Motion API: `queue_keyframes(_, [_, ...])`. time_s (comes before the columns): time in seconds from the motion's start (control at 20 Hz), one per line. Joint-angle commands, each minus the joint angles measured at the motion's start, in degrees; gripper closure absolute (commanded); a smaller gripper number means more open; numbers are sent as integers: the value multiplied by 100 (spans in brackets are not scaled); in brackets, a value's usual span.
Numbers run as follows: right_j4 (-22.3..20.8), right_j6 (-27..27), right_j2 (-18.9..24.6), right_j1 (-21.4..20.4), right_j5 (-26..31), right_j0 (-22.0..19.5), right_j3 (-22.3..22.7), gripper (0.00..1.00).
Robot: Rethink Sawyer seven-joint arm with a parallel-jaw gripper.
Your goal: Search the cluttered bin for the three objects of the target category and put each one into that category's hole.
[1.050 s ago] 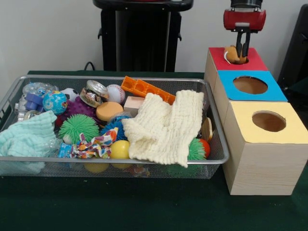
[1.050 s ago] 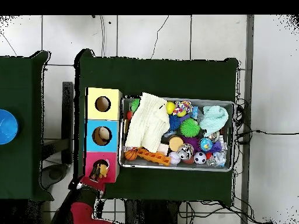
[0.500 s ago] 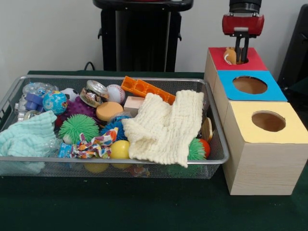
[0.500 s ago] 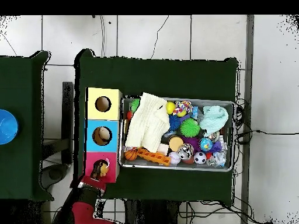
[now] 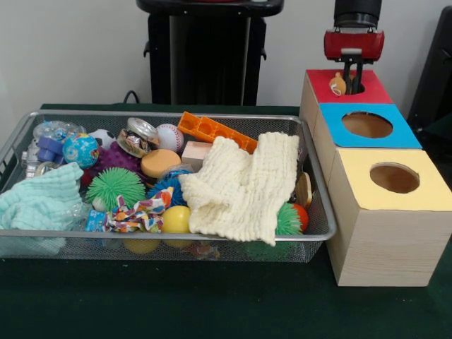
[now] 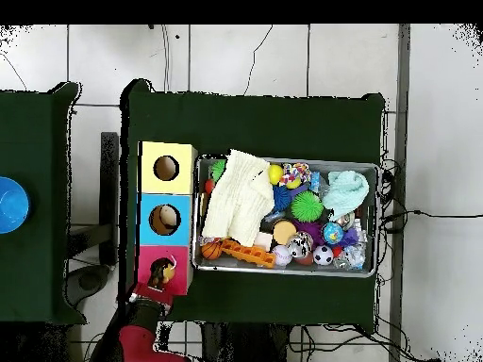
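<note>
Front view: wire bin (image 5: 321,229) fills left frame; upper right, red box (image 5: 371,90) with brown toy (image 5: 339,84) half in its hole. Gripper (image 5: 354,72) fingers in the hole beside it, jaw state unclear. Push the toy down, avoid snagging.

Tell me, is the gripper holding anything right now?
Cannot tell: the gripper reaches into the red hole beside a small tan toy, but whether it has a grip on it isn't visible.

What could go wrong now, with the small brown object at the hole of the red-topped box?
1. The small brown object sits at the rim of the round hole in the red-topped wooden box; it may stay lodged instead of falling in.
2. The gripper's fingers reach into the hole beside it and might drag it out when rising.
3. The cream knitted cloth covers part of the wire mesh bin and may hide further targets.
</note>
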Motion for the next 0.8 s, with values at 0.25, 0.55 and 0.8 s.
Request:
queue_keyframes(0.25, [-116, 1732, 459, 878, 357, -335, -159, 100])
queue_keyframes(0.55, [-139, 1753, 479, 955, 263, -358, -187, 100])
queue_keyframes(0.8, [-79, 1700, 422, 997, 157, -271, -207, 0])
